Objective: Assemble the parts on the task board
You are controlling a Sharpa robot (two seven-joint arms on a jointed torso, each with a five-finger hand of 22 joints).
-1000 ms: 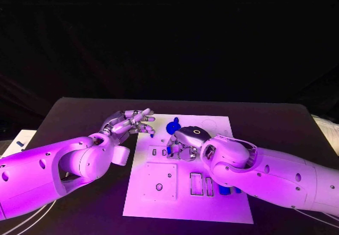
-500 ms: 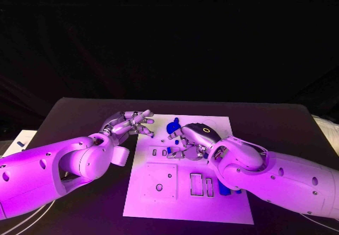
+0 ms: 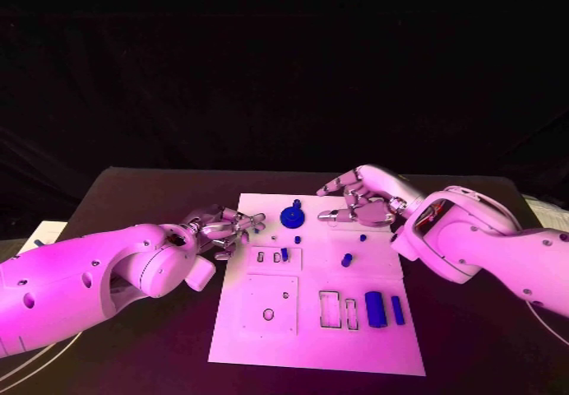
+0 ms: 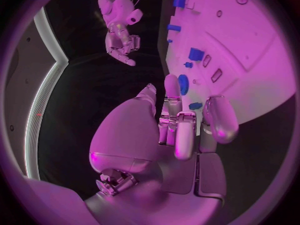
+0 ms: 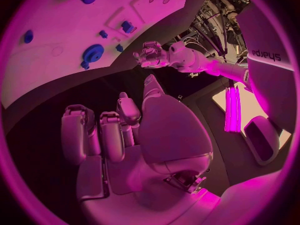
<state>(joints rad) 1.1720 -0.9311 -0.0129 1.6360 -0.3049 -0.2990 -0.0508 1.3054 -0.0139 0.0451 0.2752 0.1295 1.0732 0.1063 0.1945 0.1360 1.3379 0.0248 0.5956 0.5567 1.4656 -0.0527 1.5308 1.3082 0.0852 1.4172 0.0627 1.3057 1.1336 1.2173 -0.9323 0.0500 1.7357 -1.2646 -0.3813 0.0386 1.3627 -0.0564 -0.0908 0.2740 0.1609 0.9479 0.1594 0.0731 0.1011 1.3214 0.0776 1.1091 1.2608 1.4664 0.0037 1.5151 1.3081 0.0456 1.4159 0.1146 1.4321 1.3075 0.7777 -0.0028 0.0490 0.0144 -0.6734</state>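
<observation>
The task board (image 3: 311, 329) was white, tinted by the light, and lay on a black table (image 3: 142, 185). The parts (image 3: 375, 309) on it were deep blue, among them a round blue disc (image 3: 293, 217). Both arms were white, and the left hand (image 3: 225, 226) and right hand (image 3: 359, 200) silver.

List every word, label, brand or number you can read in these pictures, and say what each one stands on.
"sharpa": on the white right arm, seen in the right wrist view; it stands turned on its side in the picture.
Nothing can be read on the task board, the blue parts or either hand in any view.
</observation>
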